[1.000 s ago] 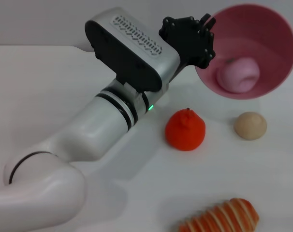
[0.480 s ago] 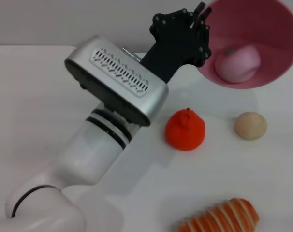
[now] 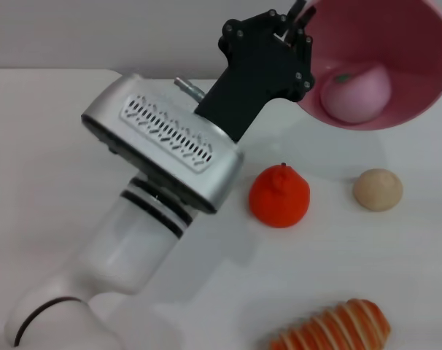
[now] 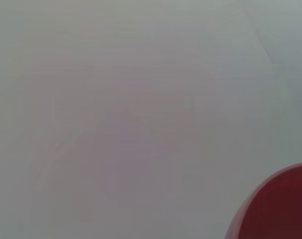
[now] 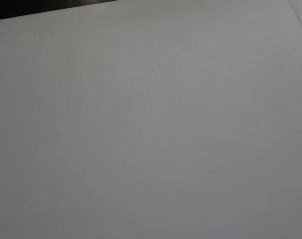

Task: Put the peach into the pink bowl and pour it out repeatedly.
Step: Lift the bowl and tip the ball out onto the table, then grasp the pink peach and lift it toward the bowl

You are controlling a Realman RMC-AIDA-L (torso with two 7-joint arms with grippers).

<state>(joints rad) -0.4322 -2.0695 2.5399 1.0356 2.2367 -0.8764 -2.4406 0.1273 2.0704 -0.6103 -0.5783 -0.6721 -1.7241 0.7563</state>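
Note:
In the head view the pink bowl (image 3: 396, 65) hangs in the air at the far right, tilted with its mouth facing me. The peach (image 3: 356, 91) rests inside it against the lower wall, its dark stem pointing left. My left gripper (image 3: 303, 18) is shut on the bowl's left rim, and the left arm reaches up to it from the near left. A dark red-pink curve of the pink bowl (image 4: 278, 209) fills one corner of the left wrist view. The right wrist view holds only bare white surface, and the right arm is out of sight.
On the white table (image 3: 53, 146) under the bowl stand an orange-red fruit (image 3: 279, 195) and a beige round ball (image 3: 377, 189). A striped bread loaf (image 3: 334, 328) lies at the near edge.
My left arm has lifted and swung its wrist upward, carrying the bowl higher and slightly farther back. The peach has stayed inside the bowl.

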